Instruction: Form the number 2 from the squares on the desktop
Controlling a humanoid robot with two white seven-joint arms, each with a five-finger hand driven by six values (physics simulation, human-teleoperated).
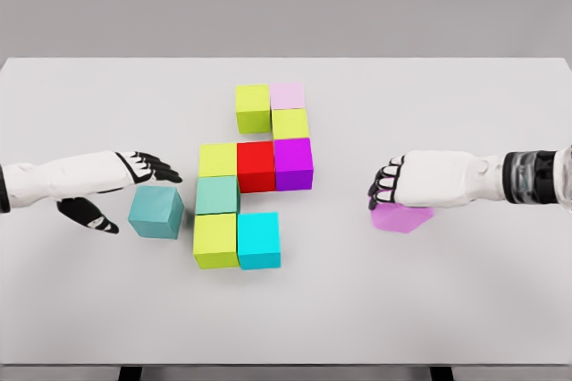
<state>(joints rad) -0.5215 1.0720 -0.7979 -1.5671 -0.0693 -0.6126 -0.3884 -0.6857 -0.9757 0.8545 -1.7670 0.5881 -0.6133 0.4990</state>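
On the plain white desk (500,309) a cluster of coloured cubes sits a little left of centre, already reading mostly as a 2: a lime cube (253,107) and a pale pink cube (288,95) make the top bar nearest the far edge, a second lime cube (290,122) drops down its right side, a yellow-green cube (217,159), a red cube (256,165) and a purple cube (293,163) form the middle bar, a muted teal-green cube (217,194) descends on the left, and a lime cube (215,240) with a bright cyan cube (258,240) begin the bottom bar. That bar looks one cube short at its right end. The left hand (121,186) is open, fingers spread above and thumb below, just beside a loose dusty-teal cube (156,211) that sits skewed towards the left edge, close to the cluster; it holds nothing. The right hand (402,180) lies curled over a magenta-pink cube (402,216) well right of the cluster; whether it truly grips it I cannot tell. The main hazard, as I judge it, is the left hand closing on the rotated cube and nudging it into the teal-green and lime cubes, shearing the left column. Bringing the pink cube in crooked could likewise shove the cyan cube out of line.
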